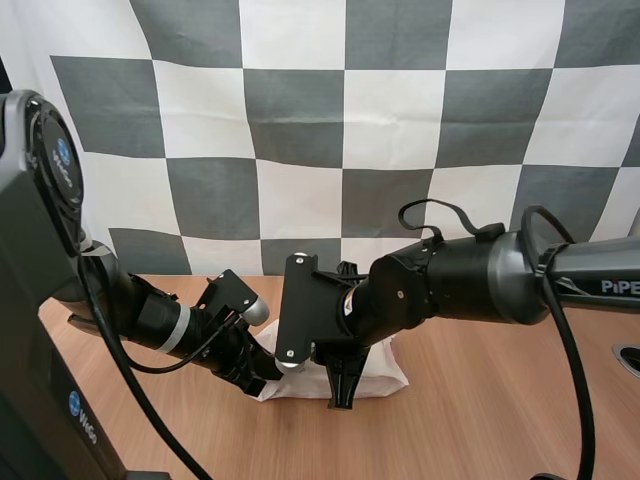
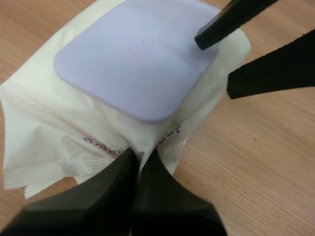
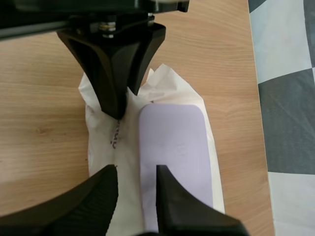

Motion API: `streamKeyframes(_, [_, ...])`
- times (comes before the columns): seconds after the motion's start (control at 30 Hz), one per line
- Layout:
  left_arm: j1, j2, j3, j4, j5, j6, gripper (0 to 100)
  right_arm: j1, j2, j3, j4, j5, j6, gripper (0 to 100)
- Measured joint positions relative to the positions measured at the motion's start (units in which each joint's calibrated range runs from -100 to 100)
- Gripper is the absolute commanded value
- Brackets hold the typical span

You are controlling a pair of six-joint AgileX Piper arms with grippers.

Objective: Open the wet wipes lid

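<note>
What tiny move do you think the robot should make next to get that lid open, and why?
The lid lies flat and shut, the left gripper pinches the pack by its wrapper, and the open right gripper stands astride the lid's edge. So probably: close on that edge and lift it.

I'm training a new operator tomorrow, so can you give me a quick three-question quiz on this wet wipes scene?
1. True or false: the lid on the pack of wipes is already flipped open.
2. Fill in: the right claw has its fingers ____.
3. Which claw pinches the pack's wrapper? A) left B) right C) neither
Key: 1 false; 2 apart; 3 A, the left claw.
</note>
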Motion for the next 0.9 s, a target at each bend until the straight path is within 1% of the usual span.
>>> streamKeyframes(0.2, [0.0,0.0,0.0,0.1,0.0,0.0,0,0.0,2.6,0.0,-0.9,-1.2,0.0,45])
streamKeyframes(0.7, [0.0,0.0,0.0,0.7,0.0,0.0,0,0.0,2.7,0.0,-2.1,-2.5,0.0,43])
streamKeyframes(0.8, [0.0,0.0,-0.1,1.6,0.0,0.0,0,-1.2,2.7,0.0,-3.3,-2.6,0.1,43])
streamKeyframes(0.9, [0.0,0.0,-0.1,1.6,0.0,0.0,0,-1.3,2.7,0.0,-3.4,-2.6,0.1,43])
